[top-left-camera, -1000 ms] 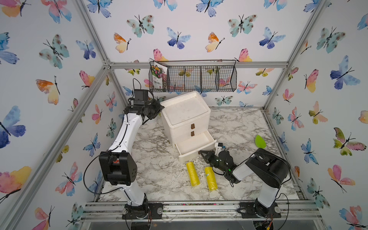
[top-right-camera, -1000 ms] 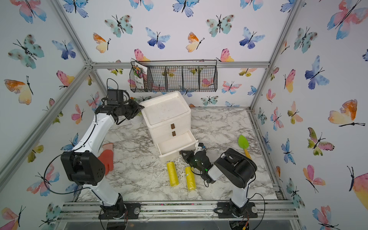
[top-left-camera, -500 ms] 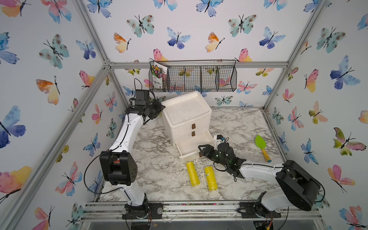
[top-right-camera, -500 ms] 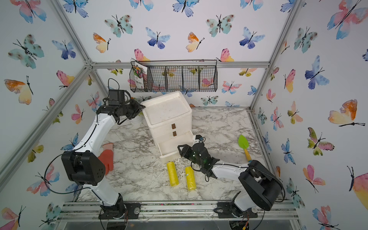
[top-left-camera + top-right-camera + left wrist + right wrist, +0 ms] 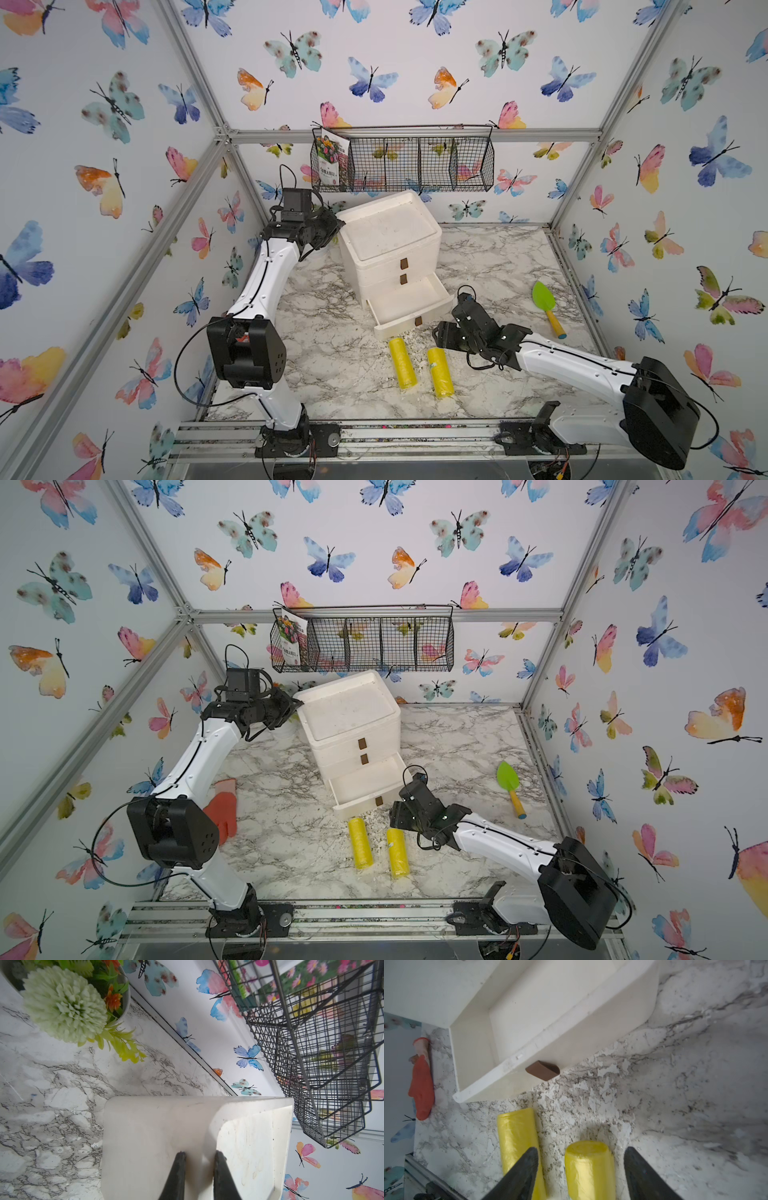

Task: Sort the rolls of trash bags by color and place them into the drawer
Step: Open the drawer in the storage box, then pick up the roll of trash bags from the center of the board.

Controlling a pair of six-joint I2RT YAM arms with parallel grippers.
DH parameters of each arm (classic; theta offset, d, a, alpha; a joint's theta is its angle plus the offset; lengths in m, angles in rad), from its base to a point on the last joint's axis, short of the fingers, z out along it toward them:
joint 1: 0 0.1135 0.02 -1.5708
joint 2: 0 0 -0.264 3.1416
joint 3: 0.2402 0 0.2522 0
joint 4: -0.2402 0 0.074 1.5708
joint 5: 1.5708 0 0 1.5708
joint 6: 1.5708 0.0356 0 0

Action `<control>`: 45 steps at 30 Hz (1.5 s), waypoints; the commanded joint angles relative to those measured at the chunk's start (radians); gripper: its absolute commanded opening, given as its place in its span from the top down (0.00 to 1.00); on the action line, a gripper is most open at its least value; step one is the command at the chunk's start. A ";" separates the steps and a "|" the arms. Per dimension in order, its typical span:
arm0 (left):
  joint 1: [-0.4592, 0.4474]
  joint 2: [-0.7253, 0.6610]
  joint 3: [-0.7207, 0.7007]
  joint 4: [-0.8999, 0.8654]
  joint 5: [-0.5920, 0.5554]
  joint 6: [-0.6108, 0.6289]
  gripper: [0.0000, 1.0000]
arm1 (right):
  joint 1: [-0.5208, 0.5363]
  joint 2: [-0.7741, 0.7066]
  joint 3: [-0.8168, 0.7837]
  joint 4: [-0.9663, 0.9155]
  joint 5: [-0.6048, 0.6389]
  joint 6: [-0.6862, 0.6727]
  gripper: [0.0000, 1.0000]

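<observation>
Two yellow rolls of trash bags lie side by side on the marble table in both top views, one to the left [image 5: 402,362] [image 5: 360,842] and one to the right [image 5: 440,371] [image 5: 397,852]. Just behind them the white cabinet's [image 5: 388,226] bottom drawer [image 5: 409,297] stands pulled out and empty. My right gripper [image 5: 441,336] hovers over the far end of the right roll [image 5: 589,1167]. It is open [image 5: 581,1148], its fingers straddling that roll without touching, with the left roll [image 5: 517,1138] just outside them. My left gripper [image 5: 336,226] [image 5: 199,1154] is shut on the cabinet's top rim [image 5: 145,1136].
A green trowel with a yellow handle [image 5: 544,299] lies at the right. An orange glove [image 5: 224,808] lies by the left arm's base. A wire basket [image 5: 403,160] hangs on the back wall above the cabinet. A flower pot [image 5: 62,1001] stands behind my left gripper.
My right gripper has gone from shut to open over the right yellow roll, and that arm's elbow has swung out and down to the front right. The left arm has barely moved.
</observation>
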 commanded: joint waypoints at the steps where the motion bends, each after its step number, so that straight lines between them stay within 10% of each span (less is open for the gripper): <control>1: -0.041 0.007 -0.041 -0.043 0.090 -0.049 0.95 | 0.040 -0.028 0.006 -0.125 0.047 -0.012 0.30; 29: -0.040 -0.005 -0.096 -0.023 0.095 -0.046 0.95 | 0.189 0.200 -0.009 -0.090 0.094 0.037 0.31; 45: -0.040 -0.001 -0.101 -0.016 0.102 -0.047 0.95 | 0.190 0.089 0.123 -0.168 0.145 0.031 0.59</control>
